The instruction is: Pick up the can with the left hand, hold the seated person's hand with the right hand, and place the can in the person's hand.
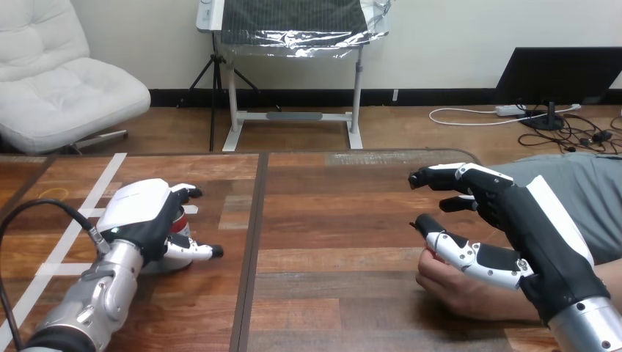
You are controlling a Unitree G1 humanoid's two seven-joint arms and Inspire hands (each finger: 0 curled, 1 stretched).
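Left hand [139, 209]: reaches open fingers and thumb round the can [178, 221], on the table's [330, 220] left part. Right hand [528, 220] — hangs loosely spread over the person's hand [458, 287], thumb well above it, grips nothing.

We saw a wooden table [330, 220] of reddish-brown planks. A dark seam [253, 242] ran down it from far edge to near, and white tape strips [102, 183] crossed its left part.

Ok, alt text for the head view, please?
The left hand is open round the can at the left of the table. At right, the right hand is over the person's hand, open, not gripping it.
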